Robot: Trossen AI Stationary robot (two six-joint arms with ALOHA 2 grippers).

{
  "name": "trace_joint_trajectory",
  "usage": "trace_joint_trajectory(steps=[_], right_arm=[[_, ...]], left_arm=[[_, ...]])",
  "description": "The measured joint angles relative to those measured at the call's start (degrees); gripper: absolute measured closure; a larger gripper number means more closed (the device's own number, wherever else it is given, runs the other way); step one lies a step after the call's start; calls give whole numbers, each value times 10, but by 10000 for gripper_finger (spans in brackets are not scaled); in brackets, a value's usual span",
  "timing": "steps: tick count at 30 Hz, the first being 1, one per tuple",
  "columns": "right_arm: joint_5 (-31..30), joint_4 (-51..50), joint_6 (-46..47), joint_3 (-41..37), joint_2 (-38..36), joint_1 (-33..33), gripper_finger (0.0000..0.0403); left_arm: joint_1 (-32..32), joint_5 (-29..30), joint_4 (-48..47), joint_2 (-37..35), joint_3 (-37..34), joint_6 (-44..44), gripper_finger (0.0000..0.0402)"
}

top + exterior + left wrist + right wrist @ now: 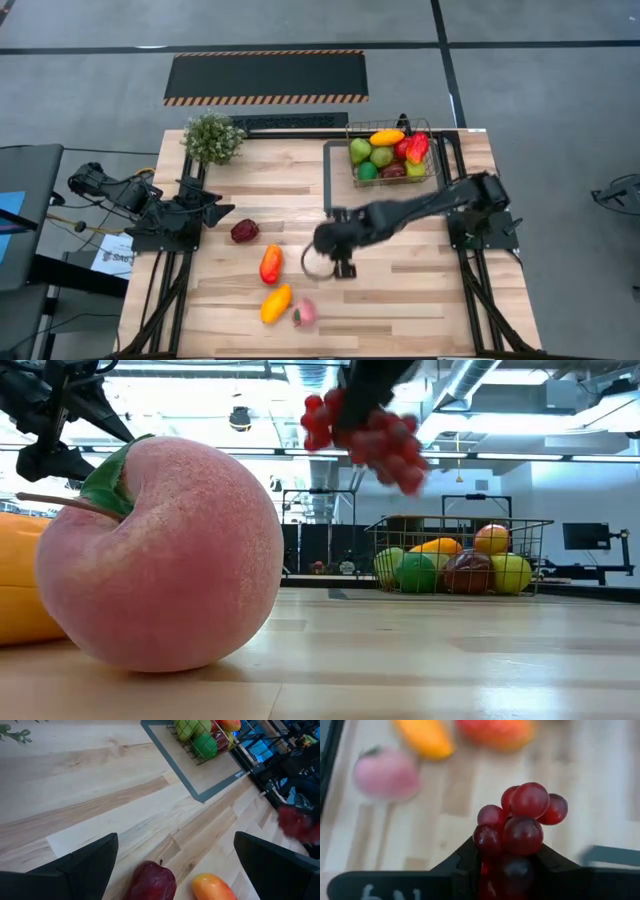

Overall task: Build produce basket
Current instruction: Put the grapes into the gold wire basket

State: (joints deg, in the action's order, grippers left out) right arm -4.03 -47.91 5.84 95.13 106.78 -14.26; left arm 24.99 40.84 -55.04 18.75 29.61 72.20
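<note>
My right gripper [335, 258] hangs over the table's middle, shut on a bunch of dark red grapes [520, 822], which also shows high up in the low view [368, 432]. The wire basket [392, 152] stands on a grey-framed mat at the far right and holds several fruits. On the table lie a dark red apple [244, 231], a red-orange mango [270, 264], a yellow-orange fruit [276, 303] and a pink peach [304, 313]. My left gripper [222, 210] is open and empty at the left, just beyond the apple [152, 880]. My right gripper pinches the bunch's near end [512, 865] between its two fingers, and most of the grapes stick out past the fingertips. The fingers come from above, slanting down. The bunch [385, 445] hangs below the gripper, lifted well clear of the table.
A green leafy potted plant [212, 137] stands at the far left corner. The grey-framed mat [335, 190] lies under the basket. The peach [160, 555] fills the low view's left. Bare wood lies between the loose fruits and the mat.
</note>
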Motion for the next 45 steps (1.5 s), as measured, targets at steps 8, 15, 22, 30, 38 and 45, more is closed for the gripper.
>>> trace_joint_trajectory(steps=[8,15,22,30,38,45], right_arm=[[-62,-22,-14,0,-108,91,283],[-112,-95,-48,0,-166,190,283],[-111,-131,-77,0,-176,305,282],[-92,-132,-57,0,-120,408,282],[-36,-139,43,0,-36,465,282],[6,-143,79,0,4,469,280]], left_arm=[[0,1,0,0,0,0,17],[0,4,-1,0,0,1,17],[0,5,-1,0,0,9,17],[0,19,-1,0,0,26,17],[0,35,-2,0,0,46,17],[0,34,-2,0,0,50,17]])
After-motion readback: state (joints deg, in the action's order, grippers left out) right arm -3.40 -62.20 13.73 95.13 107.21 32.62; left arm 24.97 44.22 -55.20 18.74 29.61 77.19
